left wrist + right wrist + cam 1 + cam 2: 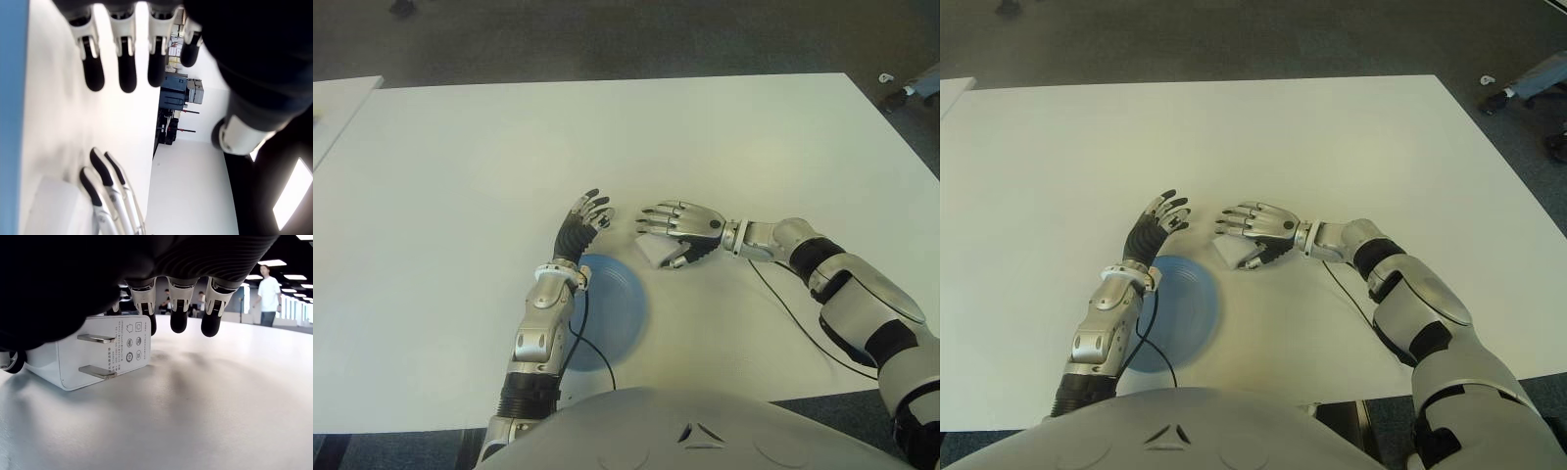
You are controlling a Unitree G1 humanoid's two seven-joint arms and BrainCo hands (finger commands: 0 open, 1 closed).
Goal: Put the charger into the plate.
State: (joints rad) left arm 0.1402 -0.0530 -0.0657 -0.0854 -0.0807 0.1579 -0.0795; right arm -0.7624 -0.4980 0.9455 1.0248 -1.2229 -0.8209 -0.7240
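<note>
The white charger (pixel 653 254) lies on the white table (pixel 607 137), just off the far right rim of the blue plate (pixel 619 305). My right hand (pixel 668 235) hovers over the charger with its fingers stretched out flat and its thumb beside the block. Seen from the right wrist, the charger (pixel 93 357) sits on the table with its two prongs facing the camera, and the fingertips (pixel 178 318) hang above and behind it. My left hand (pixel 587 217) is open, fingers spread, just past the plate's far edge, with its forearm over the plate.
A black cable (pixel 592 348) runs from my left wrist across the plate. Another black cable (pixel 793 313) lies on the table by my right forearm. A second white table (pixel 337 98) stands at the far left. People stand far off in the right wrist view.
</note>
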